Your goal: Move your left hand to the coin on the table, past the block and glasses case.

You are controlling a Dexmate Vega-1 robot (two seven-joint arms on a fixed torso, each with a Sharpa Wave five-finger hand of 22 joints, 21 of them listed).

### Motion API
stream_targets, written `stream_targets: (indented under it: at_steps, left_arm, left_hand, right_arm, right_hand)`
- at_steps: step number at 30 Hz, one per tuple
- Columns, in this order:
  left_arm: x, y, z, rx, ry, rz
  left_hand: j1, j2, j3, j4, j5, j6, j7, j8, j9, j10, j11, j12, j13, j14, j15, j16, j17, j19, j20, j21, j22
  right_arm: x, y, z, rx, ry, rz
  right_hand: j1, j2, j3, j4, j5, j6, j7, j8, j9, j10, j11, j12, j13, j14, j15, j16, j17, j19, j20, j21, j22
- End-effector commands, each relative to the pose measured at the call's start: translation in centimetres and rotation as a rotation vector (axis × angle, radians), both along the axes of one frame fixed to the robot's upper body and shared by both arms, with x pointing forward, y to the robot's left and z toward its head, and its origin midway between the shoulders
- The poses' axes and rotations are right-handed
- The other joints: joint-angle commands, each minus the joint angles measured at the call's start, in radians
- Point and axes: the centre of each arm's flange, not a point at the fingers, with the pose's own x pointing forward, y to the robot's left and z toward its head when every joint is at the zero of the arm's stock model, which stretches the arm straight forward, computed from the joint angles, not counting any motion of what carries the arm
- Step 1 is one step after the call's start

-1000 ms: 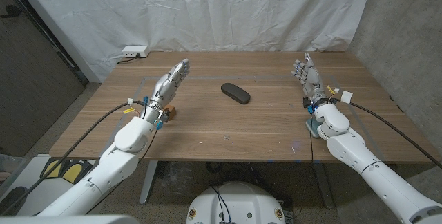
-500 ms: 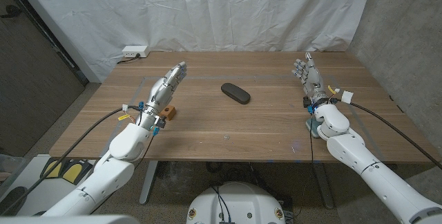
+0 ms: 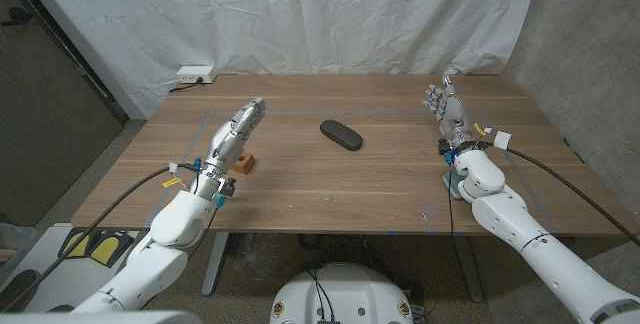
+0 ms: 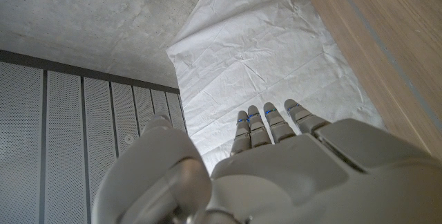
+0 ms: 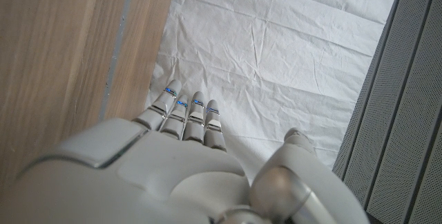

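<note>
Coin, if that tiny dark speck on the wood is it, lies near the wooden table's (image 3: 380, 179) front middle (image 3: 327, 200); you cannot be sure at this size. Your left hand (image 3: 237, 129) hangs well apart from it, fingers (image 4: 266, 124) straight and close together, holding nothing. Just beside that hand sits the small orange wooden block (image 3: 243, 162). The dark oval glasses case (image 3: 340, 134) lies mid-table. Your right hand (image 3: 446, 109) stands upright, fingers extended, holding nothing.
</note>
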Motion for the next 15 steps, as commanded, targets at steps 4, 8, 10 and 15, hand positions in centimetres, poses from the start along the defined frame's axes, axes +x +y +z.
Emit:
stream_targets:
  at_steps: [4,8,10,15]
  left_arm:
    - [-1.1,-0.2,-0.7,0.035,-0.042,-0.001]
    - [-1.2,-0.6,-0.5,0.056,-0.055,-0.003]
    - [-1.4,-0.8,-0.4,0.064,-0.064,0.001]
    - [-1.7,-1.6,0.0,0.094,-0.085,-0.001]
  left_hand:
    - [0.012,-0.003,-0.008,0.000,0.003,0.023,0.000,0.008,0.006,0.019,-0.006,0.008,0.002,0.019,-0.001,0.008,0.004,0.015,-0.050,0.006,0.003]
    - [0.014,-0.004,-0.011,-0.001,0.004,0.031,0.000,0.009,0.006,0.029,-0.009,0.009,0.002,0.025,0.001,0.008,0.004,0.024,-0.049,0.007,0.003]
    - [0.014,-0.005,-0.012,-0.001,0.004,0.035,0.001,0.009,0.006,0.034,-0.011,0.010,0.002,0.029,0.000,0.008,0.004,0.027,-0.049,0.007,0.004]
    - [0.016,-0.006,-0.014,-0.002,0.005,0.044,-0.001,0.009,0.006,0.045,-0.011,0.011,0.002,0.038,-0.005,0.008,0.004,0.037,-0.050,0.009,0.004]
  right_arm:
    - [-0.1,0.2,0.1,-0.002,-0.002,-0.003]
    - [-0.2,0.3,0.1,0.000,-0.005,-0.004]
    - [-0.2,0.3,0.2,0.002,-0.007,-0.004]
    - [-0.3,0.3,0.2,0.002,-0.008,-0.003]
  right_hand:
    - [0.005,0.009,-0.005,0.000,0.006,0.003,-0.005,0.001,0.004,0.007,0.003,-0.001,0.006,0.006,0.006,0.000,0.005,0.008,0.008,-0.005,0.003]
    - [0.005,0.009,-0.005,0.000,0.006,0.003,-0.005,0.001,0.004,0.006,0.003,-0.001,0.006,0.006,0.006,0.000,0.005,0.008,0.008,-0.006,0.003]
    - [0.005,0.009,-0.006,-0.001,0.006,0.003,-0.005,0.001,0.004,0.007,0.004,-0.001,0.006,0.006,0.006,0.000,0.005,0.008,0.008,-0.007,0.003]
    - [0.005,0.010,-0.006,-0.001,0.006,0.003,-0.005,0.001,0.004,0.006,0.004,-0.002,0.006,0.007,0.006,0.000,0.005,0.009,0.008,-0.009,0.003]
